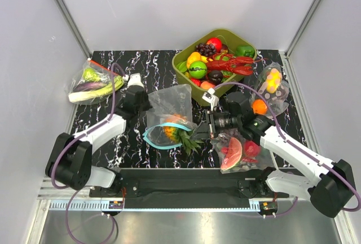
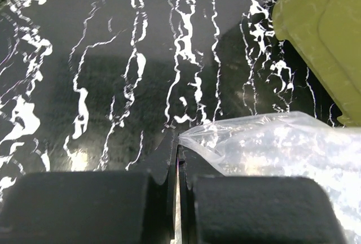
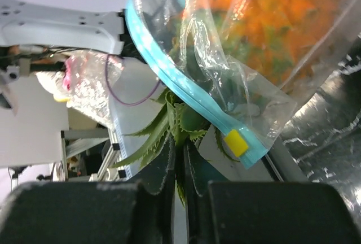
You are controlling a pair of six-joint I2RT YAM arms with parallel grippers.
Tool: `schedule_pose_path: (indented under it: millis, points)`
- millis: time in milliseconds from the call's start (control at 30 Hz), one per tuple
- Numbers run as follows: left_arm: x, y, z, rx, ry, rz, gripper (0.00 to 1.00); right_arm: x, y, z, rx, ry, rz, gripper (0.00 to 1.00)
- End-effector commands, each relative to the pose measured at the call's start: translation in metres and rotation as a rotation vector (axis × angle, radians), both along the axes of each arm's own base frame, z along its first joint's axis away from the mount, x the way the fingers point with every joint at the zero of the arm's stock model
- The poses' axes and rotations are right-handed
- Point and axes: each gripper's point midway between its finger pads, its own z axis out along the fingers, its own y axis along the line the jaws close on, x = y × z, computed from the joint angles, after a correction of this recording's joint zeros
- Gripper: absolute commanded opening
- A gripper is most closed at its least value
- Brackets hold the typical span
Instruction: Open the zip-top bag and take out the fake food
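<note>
The clear zip-top bag (image 1: 169, 108) lies mid-table, its teal zip strip (image 1: 161, 136) open in a loop toward the near edge. A bumpy orange pineapple (image 1: 172, 131) sits in the mouth, its green crown (image 1: 189, 139) sticking out. My left gripper (image 1: 148, 104) is shut on the bag's far left corner; the left wrist view shows the fingertips (image 2: 172, 151) pinching the plastic (image 2: 271, 148). My right gripper (image 1: 199, 127) is shut on the crown leaves (image 3: 180, 125), just below the zip strip (image 3: 180, 94) and its yellow slider (image 3: 236, 142). No other fruit shows in the bag.
A green bin (image 1: 225, 31) of fruits with a red lobster stands at the back right, also in the left wrist view (image 2: 327, 35). A vegetable bag (image 1: 93, 83) lies at the left. A watermelon bag (image 1: 237, 151) and another fruit bag (image 1: 272, 86) lie by the right arm.
</note>
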Motion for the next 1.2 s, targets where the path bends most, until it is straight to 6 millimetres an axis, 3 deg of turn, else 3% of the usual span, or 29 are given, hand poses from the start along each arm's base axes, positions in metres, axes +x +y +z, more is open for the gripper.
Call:
schedule_pose_path:
  millis: [0,100,167,333,467,533,567,600,700,867,933,1033,1167]
  points:
    - [0.024,0.01,0.018,0.039,-0.048,0.044,0.0,-0.03,0.004,0.064,0.201,-0.098,0.223,0.0]
    - [0.031,0.008,0.01,0.046,-0.015,0.032,0.0,-0.039,0.002,0.081,0.257,-0.127,0.284,0.0]
    - [0.033,0.003,0.014,0.04,-0.005,0.008,0.0,-0.041,0.002,0.082,0.261,-0.12,0.297,0.0]
    - [0.025,-0.014,0.022,-0.046,-0.021,-0.064,0.0,-0.025,0.012,0.057,0.205,-0.081,0.277,0.0]
    - [0.012,-0.012,0.016,-0.055,-0.003,-0.071,0.0,-0.017,0.02,0.052,0.216,-0.082,0.286,0.0]
    - [0.003,-0.013,0.012,-0.069,0.019,-0.079,0.02,-0.011,0.023,0.04,0.184,-0.065,0.273,0.0]
    - [0.0,-0.014,0.013,-0.077,0.023,-0.084,0.09,-0.008,0.023,0.034,0.167,-0.056,0.269,0.0]
    - [-0.003,-0.013,0.013,-0.081,0.025,-0.08,0.33,-0.005,0.026,0.022,0.143,-0.041,0.271,0.0]
    - [-0.012,-0.002,0.031,-0.081,-0.014,-0.043,0.64,0.0,0.028,0.004,0.109,-0.011,0.263,0.0]
    - [-0.026,0.018,0.062,-0.059,-0.09,0.047,0.83,0.003,0.029,-0.01,0.089,-0.004,0.258,0.0]
    - [-0.03,0.016,0.081,-0.074,-0.143,0.04,0.88,0.004,0.03,-0.016,0.079,0.011,0.256,0.0]
    - [-0.031,-0.004,0.096,-0.11,-0.156,-0.037,0.91,0.005,0.03,-0.026,0.067,0.03,0.256,0.0]
    - [-0.038,-0.063,0.094,-0.126,-0.072,-0.248,0.93,0.005,0.03,-0.034,0.054,0.032,0.249,0.0]
